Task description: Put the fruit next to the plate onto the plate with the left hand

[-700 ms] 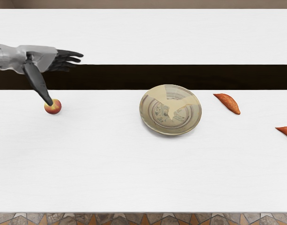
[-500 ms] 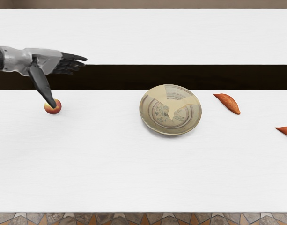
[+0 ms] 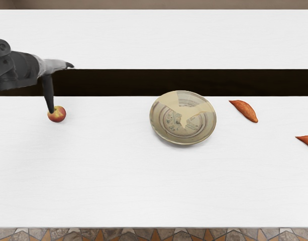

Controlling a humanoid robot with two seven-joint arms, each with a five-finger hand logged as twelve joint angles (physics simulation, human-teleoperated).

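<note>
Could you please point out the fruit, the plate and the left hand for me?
fruit point(image 3: 57, 114): head view, middle of its skin.
plate point(image 3: 183, 120): head view, its bare centre.
left hand point(image 3: 52, 68): head view, middle of the hand.

No text, label, brand, number or sign is showing in readable form. The plate point(image 3: 160, 125) near the table's point(image 3: 143, 175) far edge is carrying only swirled markings, none forming letters.

Red-yellow apple point(image 3: 57, 114), beige plate point(image 3: 164, 125) with grey-brown swirls, two orange-brown yams point(image 3: 243, 110), white table point(image 3: 143, 175), black band point(image 3: 143, 82), grey-black left hand point(image 3: 52, 67).
</note>
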